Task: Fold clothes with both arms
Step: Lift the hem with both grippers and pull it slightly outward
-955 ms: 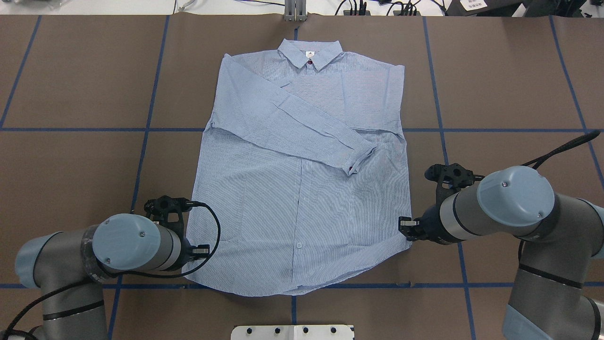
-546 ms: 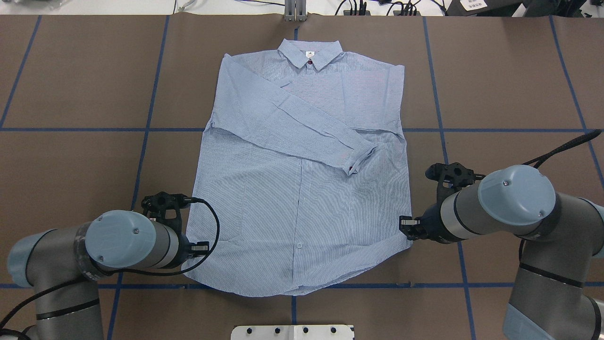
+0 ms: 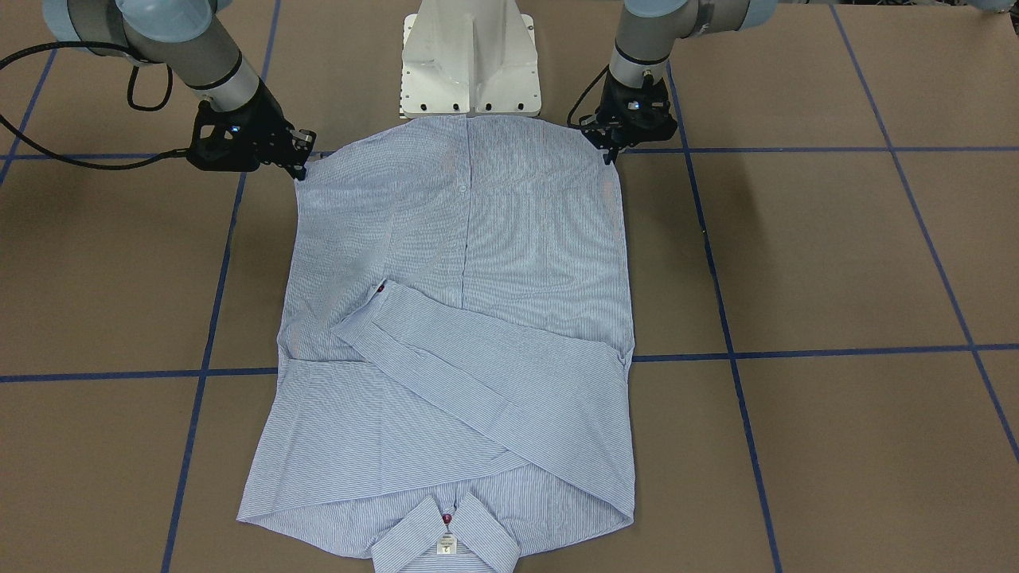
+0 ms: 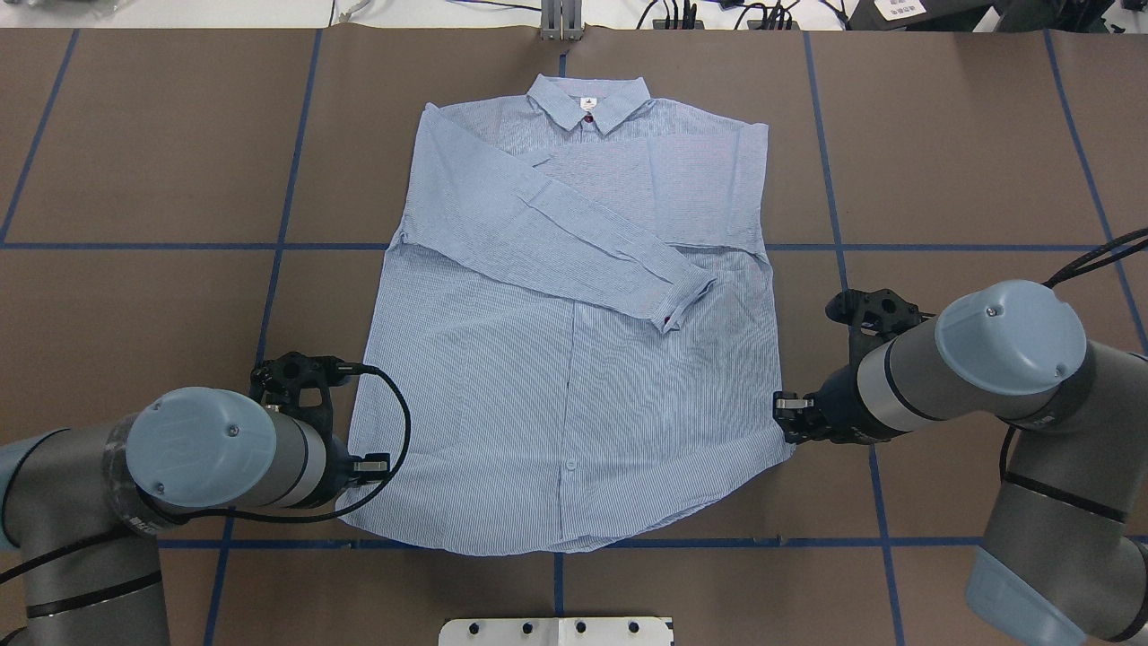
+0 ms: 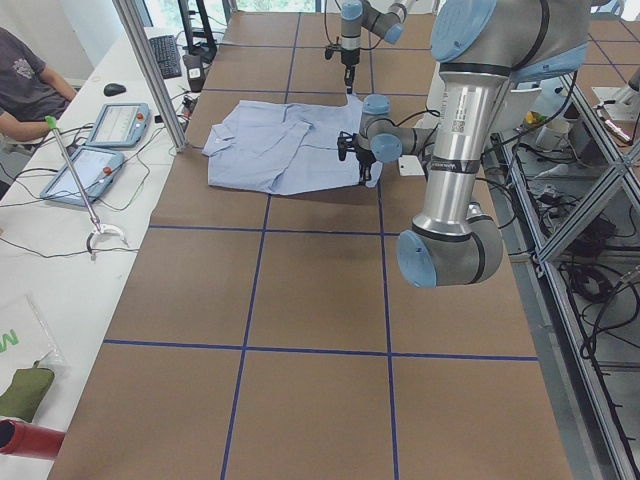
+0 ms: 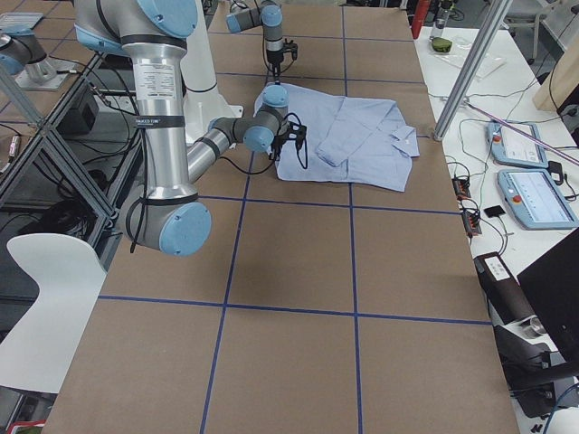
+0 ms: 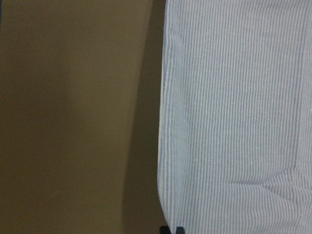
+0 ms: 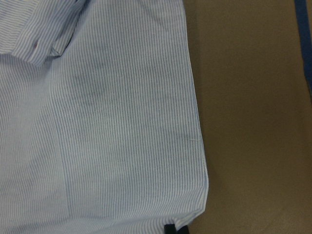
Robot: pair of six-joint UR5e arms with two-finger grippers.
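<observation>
The clothes are one light blue striped shirt lying on the brown table with its hem corners lifted, collar at the far side. One sleeve is folded across the front, its cuff to the right of the placket. My left gripper is shut on the hem's near-left corner, on the right side of the front-facing view. My right gripper is shut on the near-right corner. Each wrist view shows striped shirt cloth, with a dark fingertip at the bottom edge.
The white pedestal base stands just behind the hem. Blue tape lines grid the brown table cover. A metal post and cables sit beyond the collar. A seated person and control tablets are at the side bench.
The left arm has risen a little, and the right one has barely moved. The near-left hem corner has come up with the left gripper.
</observation>
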